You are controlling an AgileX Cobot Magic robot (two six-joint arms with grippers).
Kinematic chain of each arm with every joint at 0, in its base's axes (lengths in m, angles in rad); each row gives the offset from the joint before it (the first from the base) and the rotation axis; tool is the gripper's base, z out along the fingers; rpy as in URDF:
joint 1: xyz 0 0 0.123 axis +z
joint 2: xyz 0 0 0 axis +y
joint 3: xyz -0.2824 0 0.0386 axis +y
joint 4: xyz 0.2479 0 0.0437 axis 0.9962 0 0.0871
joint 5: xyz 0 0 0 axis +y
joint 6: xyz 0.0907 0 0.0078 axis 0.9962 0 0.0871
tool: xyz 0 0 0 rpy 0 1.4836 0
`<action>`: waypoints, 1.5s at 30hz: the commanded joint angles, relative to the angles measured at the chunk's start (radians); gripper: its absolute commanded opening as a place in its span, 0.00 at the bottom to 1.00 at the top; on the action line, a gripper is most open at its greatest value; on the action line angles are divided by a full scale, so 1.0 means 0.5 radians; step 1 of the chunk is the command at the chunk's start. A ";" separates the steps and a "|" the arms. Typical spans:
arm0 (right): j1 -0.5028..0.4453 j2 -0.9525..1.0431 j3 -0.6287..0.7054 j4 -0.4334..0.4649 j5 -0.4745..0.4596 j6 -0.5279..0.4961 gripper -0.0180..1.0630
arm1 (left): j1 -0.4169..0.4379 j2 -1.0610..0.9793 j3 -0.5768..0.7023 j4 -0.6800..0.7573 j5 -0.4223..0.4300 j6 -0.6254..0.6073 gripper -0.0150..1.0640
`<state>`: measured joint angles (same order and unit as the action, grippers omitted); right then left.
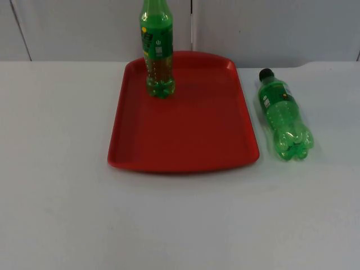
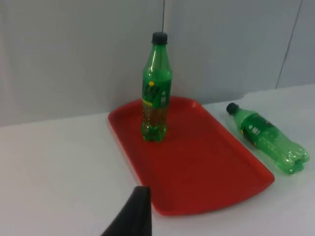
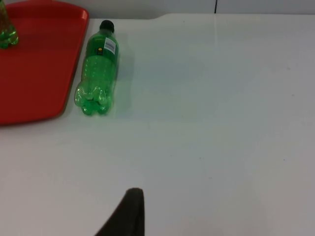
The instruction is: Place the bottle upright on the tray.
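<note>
A red tray [image 1: 185,146] lies on the white table. One green bottle [image 1: 157,50] with a black cap stands upright at the tray's far left part. A second green bottle [image 1: 283,115] lies on its side on the table just right of the tray, black cap toward the wall. The left wrist view takes in the tray [image 2: 206,167], the standing bottle [image 2: 156,93] and the lying bottle [image 2: 268,137], with my left gripper [image 2: 134,216] held back from the tray. My right gripper [image 3: 129,214] waits well short of the lying bottle [image 3: 97,69], high above the table.
The grey partition wall [image 1: 270,28] closes the table's far edge right behind the tray. White table surface [image 1: 180,225] spreads in front of the tray and to the right of the lying bottle.
</note>
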<state>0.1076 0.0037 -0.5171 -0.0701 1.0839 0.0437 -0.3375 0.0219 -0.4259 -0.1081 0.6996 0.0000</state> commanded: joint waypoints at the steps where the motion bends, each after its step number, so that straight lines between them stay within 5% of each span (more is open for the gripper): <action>1: -0.012 -0.007 0.000 0.005 -0.017 -0.012 0.98 | -0.013 -0.044 -0.002 -0.022 0.055 -0.014 0.99; 7: -0.012 -0.007 0.000 0.005 -0.017 -0.012 0.98 | -0.013 -0.044 -0.076 0.109 0.228 0.000 0.99; 45: -0.012 -0.007 0.000 0.005 -0.017 -0.012 0.98 | -0.013 -0.044 -0.079 0.204 0.223 0.000 0.99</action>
<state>0.1076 0.0037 -0.5171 -0.0701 1.0839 0.0437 -0.3375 0.0050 -0.4585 -0.0114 0.8101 0.0000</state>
